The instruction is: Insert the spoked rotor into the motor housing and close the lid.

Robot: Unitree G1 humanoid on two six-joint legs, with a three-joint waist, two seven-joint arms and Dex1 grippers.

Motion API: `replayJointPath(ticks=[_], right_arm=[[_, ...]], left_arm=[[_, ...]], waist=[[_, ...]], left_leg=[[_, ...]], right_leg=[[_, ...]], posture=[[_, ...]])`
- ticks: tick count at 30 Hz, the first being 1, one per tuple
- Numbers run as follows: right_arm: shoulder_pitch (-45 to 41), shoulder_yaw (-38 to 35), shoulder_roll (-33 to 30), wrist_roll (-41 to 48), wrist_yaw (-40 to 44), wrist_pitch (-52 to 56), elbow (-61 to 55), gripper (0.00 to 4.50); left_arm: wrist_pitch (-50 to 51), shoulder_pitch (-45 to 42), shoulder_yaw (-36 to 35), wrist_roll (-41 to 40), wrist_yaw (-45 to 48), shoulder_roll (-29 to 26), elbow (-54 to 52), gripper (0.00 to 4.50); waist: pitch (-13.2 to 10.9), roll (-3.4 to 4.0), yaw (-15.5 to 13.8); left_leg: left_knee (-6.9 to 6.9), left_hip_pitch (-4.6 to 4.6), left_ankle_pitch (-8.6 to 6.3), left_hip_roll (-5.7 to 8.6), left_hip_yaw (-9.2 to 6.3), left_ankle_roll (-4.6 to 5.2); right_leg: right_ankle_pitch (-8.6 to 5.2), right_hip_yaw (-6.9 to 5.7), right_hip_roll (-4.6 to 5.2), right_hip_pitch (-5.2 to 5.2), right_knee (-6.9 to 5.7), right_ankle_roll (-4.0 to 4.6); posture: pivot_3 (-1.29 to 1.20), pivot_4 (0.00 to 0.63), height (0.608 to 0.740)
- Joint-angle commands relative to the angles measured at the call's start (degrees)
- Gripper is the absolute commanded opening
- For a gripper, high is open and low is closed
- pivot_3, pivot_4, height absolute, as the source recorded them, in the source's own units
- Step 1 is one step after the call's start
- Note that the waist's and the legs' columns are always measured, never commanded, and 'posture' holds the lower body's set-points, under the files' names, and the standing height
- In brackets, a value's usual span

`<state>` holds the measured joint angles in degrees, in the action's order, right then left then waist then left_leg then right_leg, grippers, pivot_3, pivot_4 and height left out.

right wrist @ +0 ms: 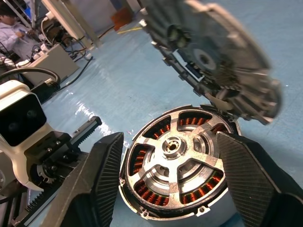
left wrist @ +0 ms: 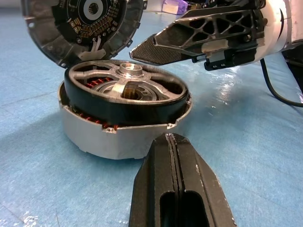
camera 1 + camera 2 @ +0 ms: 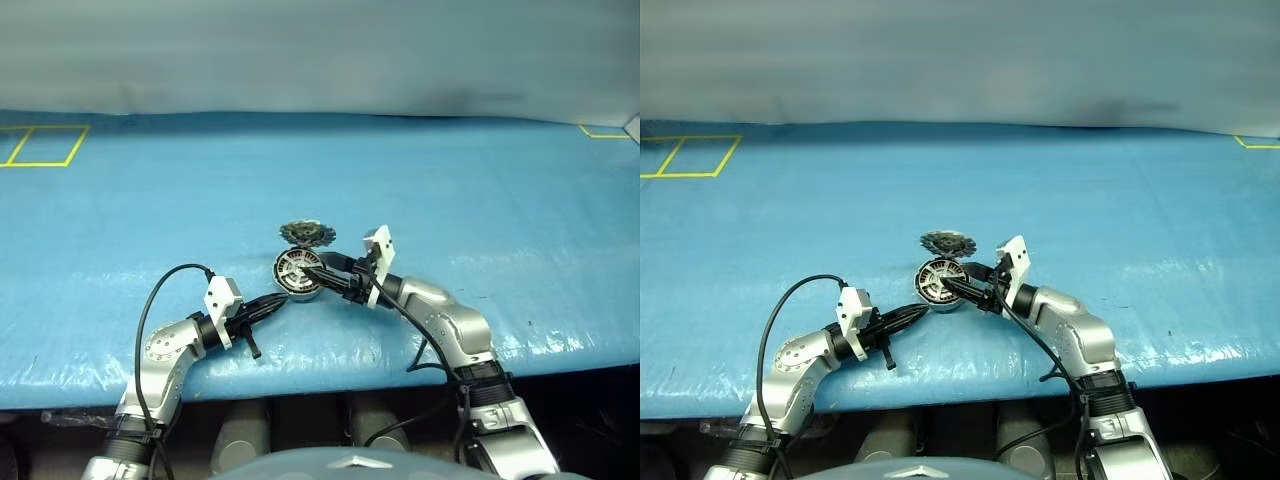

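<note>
- Right now the spoked rotor [image 1: 177,163] sits inside the motor housing [image 2: 118,142]. Its dark ring pokes up a bit above the silver wall, and copper windings show between the spokes.
- The lid [image 1: 213,52] stands up, open, at the far edge of the housing, with its inner side facing the robot.
- The housing rests on the blue table [image 3: 480,190], near the front edge. All around it is lots of bare blue room.
- The right gripper [image 1: 173,184] has its fingers partly open, over the rotor. I cannot tell if they touch it.
- The left gripper [image 2: 173,142] has its fingers pressed together, holding nothing. Its tip points at the housing wall, just beside it but not touching.
</note>
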<state>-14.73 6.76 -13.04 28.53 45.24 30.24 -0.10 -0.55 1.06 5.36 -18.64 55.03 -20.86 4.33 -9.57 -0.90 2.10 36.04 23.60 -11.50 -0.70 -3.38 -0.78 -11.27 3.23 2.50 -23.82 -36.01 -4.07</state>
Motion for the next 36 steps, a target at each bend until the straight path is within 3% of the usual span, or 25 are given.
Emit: replayJointPath(ticks=[1, 15, 18, 26, 36], right_arm=[[0.25, 0.1, 0.07, 0.62, 1.71, -1.97, -2.88, 3.27], [2.36, -1.27, -2.75, 0.87, 0.64, -1.01, -5.13, 3.27], [1.79, 0.01, -2.07, 0.53, 1.1, -1.42, -5.06, 2.65], [-1.22, 4.87, -1.54, -4.97, 1.02, -4.03, -2.82, 0.03], [-5.41, 9.7, -0.91, -14.89, -0.88, -11.06, 3.2, 0.01]], left_arm=[[-1.01, 0.02, -0.36, -0.2, 0.07, -0.01, -0.15, 0.0], [-1.36, 1.27, -1.25, -0.3, -0.31, -0.26, -0.57, 0.0], [-1.35, 1.73, -1.49, -0.48, -0.62, -0.13, -0.86, 0.0], [-1.51, 2.54, -1.57, -0.57, -1.44, -0.11, -1.43, 0.0], [-2.0, 3.02, -1.43, -0.46, -2.05, -0.1, -1.58, 0.0]], waist=[[0.0, 0.0, 0.03], [0.0, 0.0, 0.01], [0.0, 0.0, 0.08], [0.0, 0.0, 0.02], [0.0, 0.01, 0.06]], left_leg=[[0.0, -0.01, 0.0, 0.0, 0.0, 0.0], [0.0, 0.0, 0.0, 0.0, 0.0, 0.0], [0.0, -0.01, 0.0, -0.01, 0.0, 0.0], [0.0, -0.01, 0.0, -0.01, 0.0, 0.0], [0.0, -0.02, 0.0, -0.01, 0.01, 0.0]], right_leg=[[0.0, 0.0, 0.0, 0.01, 0.0, 0.0], [0.0, 0.0, 0.01, -0.01, 0.0, 0.0], [0.0, 0.0, 0.0, -0.01, 0.0, 0.0], [0.0, 0.0, 0.0, 0.0, 0.0, 0.0], [0.0, -0.01, 0.0, -0.01, 0.0, 0.0]], posture=[[0.0, 0.15, 0.74], [0.0, 0.15, 0.74], [0.0, 0.15, 0.74], [0.0, 0.15, 0.74], [0.0, 0.15, 0.74]])
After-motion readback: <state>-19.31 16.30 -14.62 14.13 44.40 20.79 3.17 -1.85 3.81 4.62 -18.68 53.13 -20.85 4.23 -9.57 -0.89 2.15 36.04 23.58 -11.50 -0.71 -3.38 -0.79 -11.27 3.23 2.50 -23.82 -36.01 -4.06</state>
